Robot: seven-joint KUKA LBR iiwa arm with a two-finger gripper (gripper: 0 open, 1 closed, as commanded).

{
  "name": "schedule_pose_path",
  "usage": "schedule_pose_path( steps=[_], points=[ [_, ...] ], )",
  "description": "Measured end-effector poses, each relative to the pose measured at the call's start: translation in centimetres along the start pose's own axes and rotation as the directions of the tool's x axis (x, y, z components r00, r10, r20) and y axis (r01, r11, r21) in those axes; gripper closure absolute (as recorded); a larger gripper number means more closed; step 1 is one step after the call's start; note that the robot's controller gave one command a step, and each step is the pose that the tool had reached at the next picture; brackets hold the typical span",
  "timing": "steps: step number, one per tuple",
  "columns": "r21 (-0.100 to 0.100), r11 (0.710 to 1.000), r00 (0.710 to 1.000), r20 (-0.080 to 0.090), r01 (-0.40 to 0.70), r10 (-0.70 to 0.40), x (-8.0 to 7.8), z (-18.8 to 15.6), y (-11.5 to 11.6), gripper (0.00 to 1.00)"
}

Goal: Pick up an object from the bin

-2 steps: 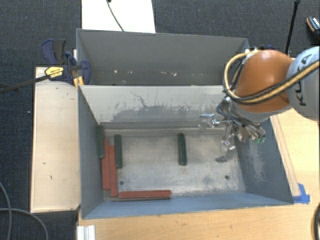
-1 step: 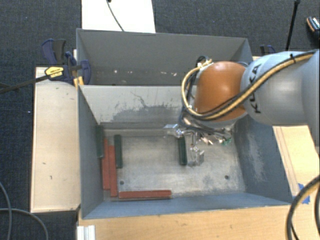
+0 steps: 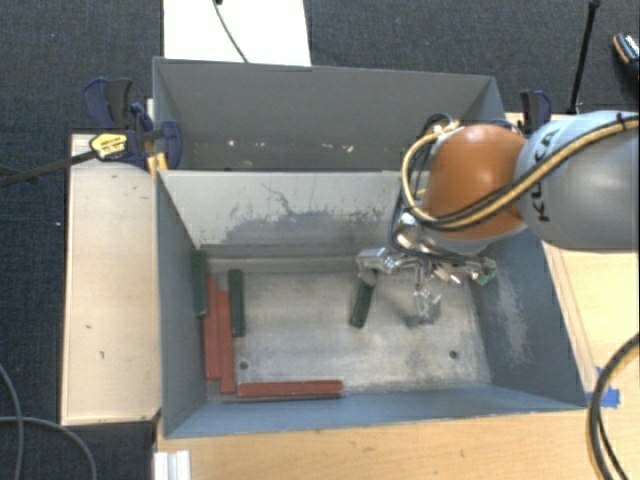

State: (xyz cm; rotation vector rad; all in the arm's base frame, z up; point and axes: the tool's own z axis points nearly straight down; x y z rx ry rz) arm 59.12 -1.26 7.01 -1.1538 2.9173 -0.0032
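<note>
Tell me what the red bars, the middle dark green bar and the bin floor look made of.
Red bars: matte, flat-coloured, straight-edged, likely painted wood or plastic. Dark green bar: same dull look, probably the same stuff. Bin floor: grey sheet metal, scuffed pale with scratches.

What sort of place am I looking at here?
Probably a robotics lab: a robot arm hangs over a grey metal bin holding red bars and green bars, with cables across carpet.
</note>
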Motion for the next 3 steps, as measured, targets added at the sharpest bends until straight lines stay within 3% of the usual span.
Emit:
schedule_pose_path(
  steps=[1,2,3],
  points=[
    [-0.001,0.987,0.987,0.005,0.158,-0.158,-4.1,-0.2,4.0,0.00],
    [-0.001,0.988,0.988,0.004,0.153,-0.153,-4.0,-0.2,4.0,1.00],
    [0.002,0.981,0.981,0.005,0.195,-0.195,-3.0,-15.4,7.6,1.00]
  ],
)
